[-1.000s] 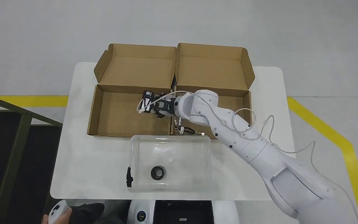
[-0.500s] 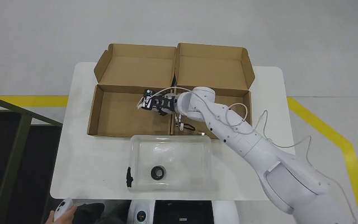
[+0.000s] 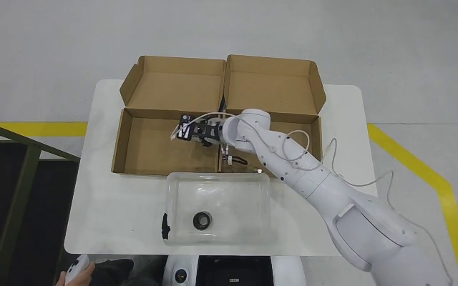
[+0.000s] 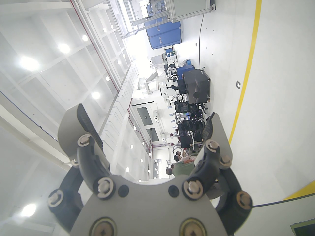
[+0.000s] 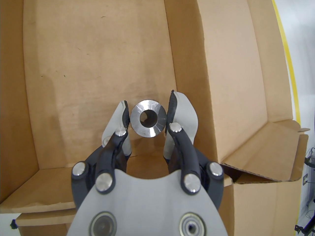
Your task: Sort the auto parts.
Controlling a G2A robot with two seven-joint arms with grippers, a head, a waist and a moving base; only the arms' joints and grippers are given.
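Observation:
My right gripper is opening around a shiny metal bushing with a round bore, one pad on each side of it. The gripper is in the air over the floor of the left cardboard box. From the top, this gripper sits over the right part of the left box. A black ring lies in the clear plastic bin at the table's front. My left gripper is open, holds nothing, and faces the room away from the table.
The right cardboard box adjoins the left one, with small parts near its front wall under the arm. Both lids stand open at the back. A small black piece sits at the bin's left side. White table surrounds them.
The right gripper has shifted slightly leftward over the left box and is opening. The arm's elbow has swung a little.

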